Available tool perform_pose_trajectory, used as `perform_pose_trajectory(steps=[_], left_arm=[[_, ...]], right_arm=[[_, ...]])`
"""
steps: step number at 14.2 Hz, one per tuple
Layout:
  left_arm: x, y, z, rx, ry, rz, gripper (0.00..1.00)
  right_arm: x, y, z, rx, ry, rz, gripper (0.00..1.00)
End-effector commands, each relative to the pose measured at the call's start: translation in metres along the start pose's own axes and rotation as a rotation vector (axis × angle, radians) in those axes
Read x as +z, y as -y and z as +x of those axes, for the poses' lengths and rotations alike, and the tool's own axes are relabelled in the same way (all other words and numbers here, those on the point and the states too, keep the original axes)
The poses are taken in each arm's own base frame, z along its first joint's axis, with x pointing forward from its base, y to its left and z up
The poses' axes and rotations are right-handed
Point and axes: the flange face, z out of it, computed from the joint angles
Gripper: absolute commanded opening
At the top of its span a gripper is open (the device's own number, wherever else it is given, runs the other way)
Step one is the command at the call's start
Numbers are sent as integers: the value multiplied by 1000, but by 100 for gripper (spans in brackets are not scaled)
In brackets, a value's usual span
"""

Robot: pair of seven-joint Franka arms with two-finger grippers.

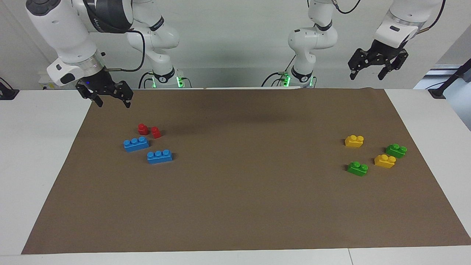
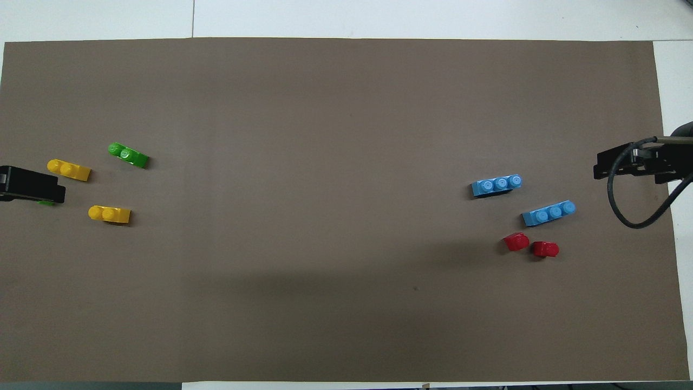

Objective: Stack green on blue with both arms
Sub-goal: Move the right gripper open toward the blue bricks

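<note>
Two green bricks (image 1: pixel 357 168) (image 1: pixel 396 150) lie on the brown mat toward the left arm's end. In the overhead view one green brick (image 2: pixel 128 155) shows fully; the other is a sliver (image 2: pixel 46 203) under the raised left gripper (image 2: pixel 33 186). Two blue bricks (image 1: pixel 136 143) (image 1: pixel 159 156), also (image 2: pixel 496 185) (image 2: pixel 548 213), lie toward the right arm's end. My left gripper (image 1: pixel 367 75) hangs high, open and empty. My right gripper (image 1: pixel 113 104) (image 2: pixel 633 162) hovers open and empty over the mat's edge, apart from the blue bricks.
Two yellow bricks (image 1: pixel 354 141) (image 1: pixel 385 161) sit among the green ones. Two small red pieces (image 1: pixel 143 129) (image 1: pixel 156 132) stand just nearer to the robots than the blue bricks. The brown mat (image 1: pixel 243 191) covers most of the white table.
</note>
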Motion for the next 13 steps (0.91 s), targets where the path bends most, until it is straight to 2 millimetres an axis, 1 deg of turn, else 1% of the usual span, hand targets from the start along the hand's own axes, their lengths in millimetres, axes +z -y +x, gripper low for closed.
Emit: perform_pose_trajectory(steps=[1,2,3,4,6,7,8,9,10,12,13], left_arm=[[-2,-2,-6,-21,-27,4,100],[-4,-2,-7,-19,-30,4,100],[-5,-5,-9,-12,-31,5,100],[-10,-10,-14,-4,-38,7,100],[-16,-11,-24,-6,-35,10,100],[-18,-10,-29,-9,-24,11,100],[-24,-4,-37,-22,-22,12,100],[-26,-2,-39,-26,-25,10,100],[-27,0,-41,-29,-25,10,100],[-23,0,-45,-31,-16,8,100],[-20,0,-48,-32,-10,9,100]], right_arm=[[9,15,-8,324,-24,13,99],[16,27,-6,448,-23,29,98],[22,32,-3,569,-20,61,98],[29,35,3,693,-2,104,98],[43,38,12,868,69,169,98],[53,35,19,929,92,184,98],[64,33,27,969,114,198,98],[72,31,33,1015,132,220,98],[84,23,38,1067,160,221,99],[110,16,37,1104,205,222,99],[124,6,36,1142,224,239,99]])
